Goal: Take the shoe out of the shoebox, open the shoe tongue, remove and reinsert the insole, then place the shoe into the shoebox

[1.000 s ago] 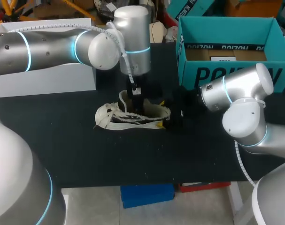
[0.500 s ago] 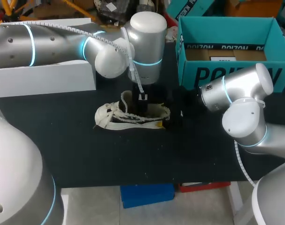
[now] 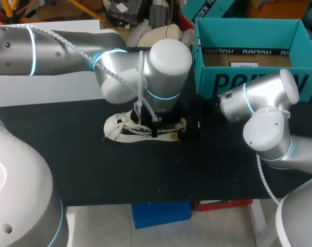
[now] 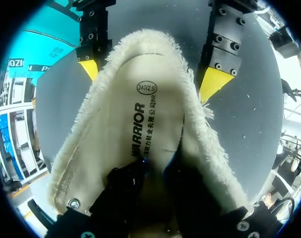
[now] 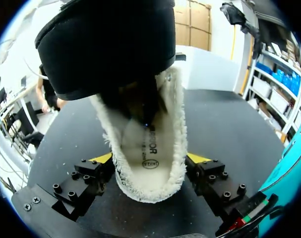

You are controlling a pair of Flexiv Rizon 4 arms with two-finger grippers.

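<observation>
A white low shoe (image 3: pixel 120 128) with a fleecy lining lies on its sole on the black table, toe to the left. Its printed insole (image 4: pixel 140 119) lies flat inside. My left gripper (image 4: pixel 148 173) reaches down into the shoe's opening, its tips lost in the dark interior just above the insole (image 5: pixel 148 148). My right gripper (image 5: pixel 149 163) straddles the heel from behind, its yellow fingertips (image 4: pixel 212 84) pressed against both sides of the fleece collar. In the head view my left wrist (image 3: pixel 166 72) hides the shoe's middle and the right gripper (image 3: pixel 190 127) sits at the heel.
The open teal shoebox (image 3: pixel 248 82) stands at the back right, close behind my right arm. A long white box (image 3: pixel 48 87) lies at the back left. The table's front edge (image 3: pixel 145 200) runs below the shoe.
My left arm has swung to the right and come down, tilting its gripper, which was already in the shoe's opening. The shoe and my right arm have stayed where they were.
</observation>
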